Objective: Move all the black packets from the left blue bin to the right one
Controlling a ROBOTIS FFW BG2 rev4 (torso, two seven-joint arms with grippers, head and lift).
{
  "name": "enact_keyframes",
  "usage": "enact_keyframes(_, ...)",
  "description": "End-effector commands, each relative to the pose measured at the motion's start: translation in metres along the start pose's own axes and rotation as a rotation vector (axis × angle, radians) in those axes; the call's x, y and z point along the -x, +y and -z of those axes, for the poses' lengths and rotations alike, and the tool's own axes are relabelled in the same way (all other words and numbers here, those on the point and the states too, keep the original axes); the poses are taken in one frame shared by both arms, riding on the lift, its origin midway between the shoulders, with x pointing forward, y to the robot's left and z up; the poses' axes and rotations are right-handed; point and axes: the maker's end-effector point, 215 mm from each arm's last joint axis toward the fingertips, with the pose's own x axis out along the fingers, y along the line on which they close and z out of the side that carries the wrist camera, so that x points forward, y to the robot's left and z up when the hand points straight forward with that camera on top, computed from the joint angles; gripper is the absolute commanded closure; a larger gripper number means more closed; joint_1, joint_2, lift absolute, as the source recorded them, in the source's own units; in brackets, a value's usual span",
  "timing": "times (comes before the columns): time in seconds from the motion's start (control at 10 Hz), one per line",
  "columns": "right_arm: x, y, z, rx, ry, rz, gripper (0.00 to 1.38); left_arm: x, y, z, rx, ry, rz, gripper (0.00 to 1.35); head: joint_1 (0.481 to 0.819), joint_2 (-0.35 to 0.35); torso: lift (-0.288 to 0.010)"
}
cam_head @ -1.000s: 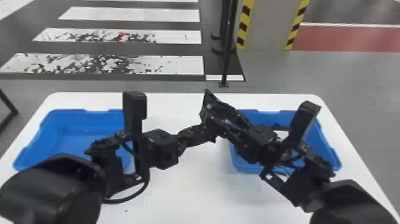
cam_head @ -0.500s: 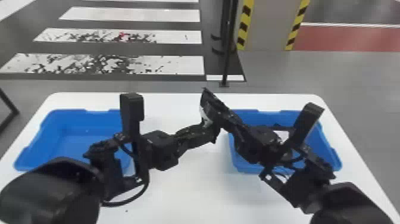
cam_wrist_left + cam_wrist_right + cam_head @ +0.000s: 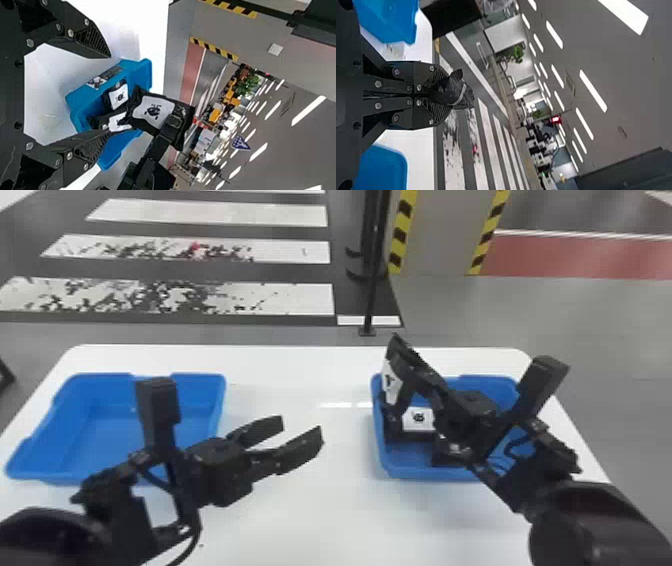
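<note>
1. Judging by the grip, aim for the right blue bin [image 3: 420, 473], below the right gripper [image 3: 442, 95].
2. Leave the left gripper [image 3: 302, 430], spread wide, aside.
3. Lower the black packet [image 3: 152, 113], pinched in the former, well inward; release beside the packets [image 3: 119, 95] beneath.

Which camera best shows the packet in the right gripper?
The left wrist view: there the packet has its labelled face towards the camera. The head view shows a label at a slant; the right wrist view, a dark end in the right gripper.
</note>
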Motion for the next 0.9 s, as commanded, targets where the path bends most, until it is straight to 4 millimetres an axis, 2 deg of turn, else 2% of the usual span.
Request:
enact_keyframes(0.0, 0.009, -0.056, -0.004, 0.046, 0.007, 0.113, 1.28, 0.038, 0.013, -0.008, -0.003, -0.056, -0.069, 0.15, 0.695, -0.075, -0.14)
enact_keyframes(0.1, 0.019, -0.093, -0.004, 0.076, 0.023, 0.19, 1.28, 0.062, 0.021, -0.015, -0.009, -0.088, -0.113, 0.15, 0.695, -0.09, -0.14)
enact_keyframes(0.3, 0.051, -0.154, 0.008, 0.051, 0.047, 0.313, 1.27, 0.114, 0.03, -0.031, -0.033, -0.139, -0.2, 0.15, 0.695, -0.111, -0.14)
enact_keyframes(0.4, 0.063, -0.166, 0.016, 0.042, 0.059, 0.339, 1.17, 0.136, 0.03, -0.039, -0.055, -0.165, -0.238, 0.15, 0.695, -0.122, -0.14)
enact_keyframes(0.5, 0.081, -0.176, 0.019, 0.04, 0.062, 0.374, 0.89, 0.16, 0.031, -0.051, -0.087, -0.196, -0.283, 0.15, 0.695, -0.127, -0.14)
enact_keyframes(0.6, 0.096, -0.174, 0.021, 0.055, 0.071, 0.394, 0.51, 0.179, 0.036, -0.058, -0.115, -0.219, -0.322, 0.15, 0.695, -0.128, -0.14)
enact_keyframes(0.7, 0.112, -0.166, 0.022, 0.093, 0.095, 0.408, 0.23, 0.192, 0.038, -0.063, -0.136, -0.236, -0.341, 0.15, 0.695, -0.127, -0.14)
enact_keyframes(0.8, 0.124, -0.151, 0.021, 0.131, 0.119, 0.407, 0.08, 0.203, 0.037, -0.064, -0.144, -0.248, -0.352, 0.15, 0.695, -0.119, -0.14)
